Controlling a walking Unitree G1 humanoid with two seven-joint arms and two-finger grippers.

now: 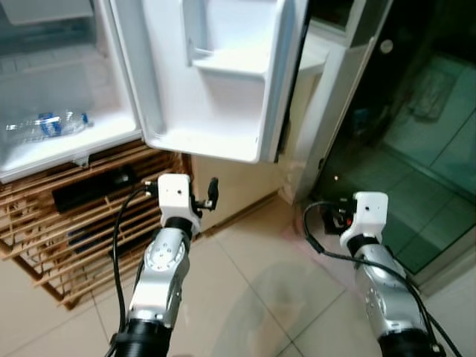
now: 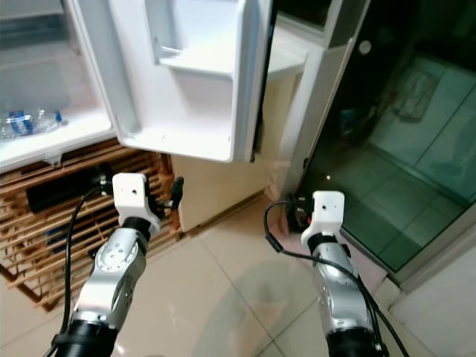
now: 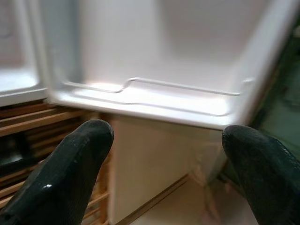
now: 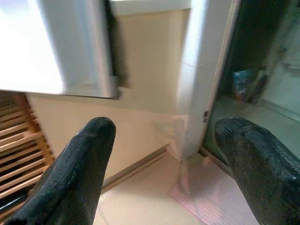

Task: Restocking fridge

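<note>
Left gripper (image 3: 166, 173): black fingers spread wide, empty, before the white fridge door (image 1: 223, 82).
Right gripper (image 4: 166, 168): spread wide, empty.
Floor (image 1: 260, 290): glossy beige tiles.
Fridge: door swung open; clear plastic water bottle (image 1: 48, 125) lying inside.
Below: slatted wooden rack (image 1: 82, 223).
Right: dark glass door (image 1: 401, 134).

Door (image 1: 223, 82): swung wide open, its lower edge hanging ahead of both arms.
Shelf (image 1: 44, 145): open at the front, bottle (image 1: 48, 125) lying on it.
Rack (image 1: 82, 223): fills the room under the fridge.
Floor (image 1: 268, 282): bare tile between the arms.
</note>
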